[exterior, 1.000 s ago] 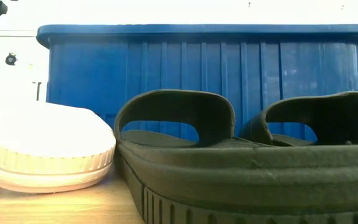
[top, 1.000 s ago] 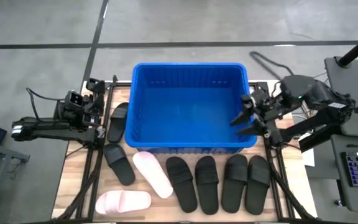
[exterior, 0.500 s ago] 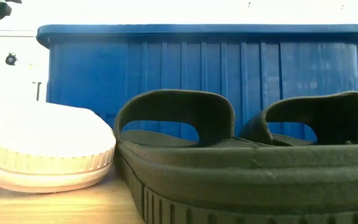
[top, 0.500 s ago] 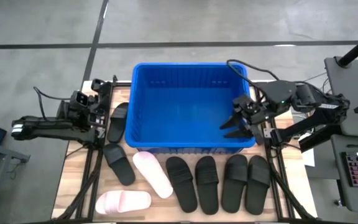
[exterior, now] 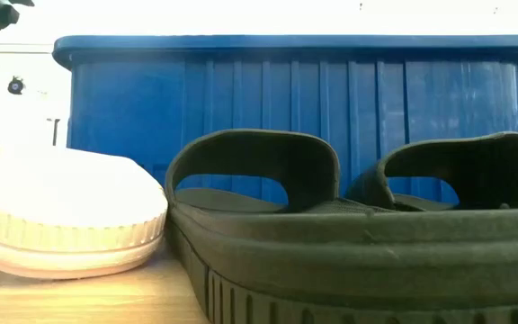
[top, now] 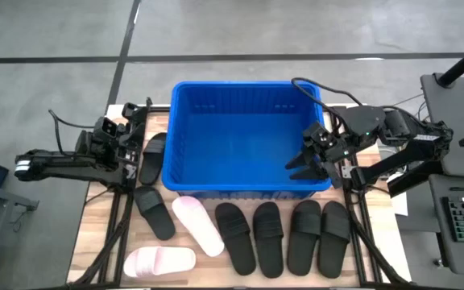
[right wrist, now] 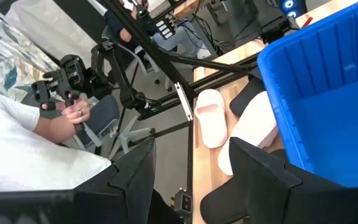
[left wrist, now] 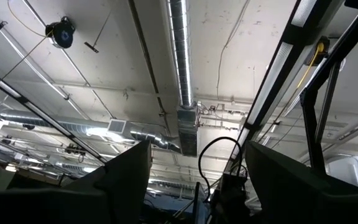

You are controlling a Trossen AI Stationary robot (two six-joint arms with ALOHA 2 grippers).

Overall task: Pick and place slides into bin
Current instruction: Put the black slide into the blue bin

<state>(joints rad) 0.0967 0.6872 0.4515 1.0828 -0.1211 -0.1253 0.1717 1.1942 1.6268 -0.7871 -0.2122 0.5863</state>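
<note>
- The bin [top: 244,137] stands empty mid-counter [top: 111,254], slides [top: 268,234] lined along its near edge, ready for picking.
- The right gripper [top: 303,161], fingers apart and empty, hangs over the bin's right near corner.
- The left gripper [top: 127,129] waits at the counter's left edge, fingers apart.

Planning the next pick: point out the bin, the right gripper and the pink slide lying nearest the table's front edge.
bin [top: 244,87]: high view, far rim.
right gripper [top: 299,164]: high view, between its fingertips.
pink slide [top: 161,261]: high view, strap.
</note>
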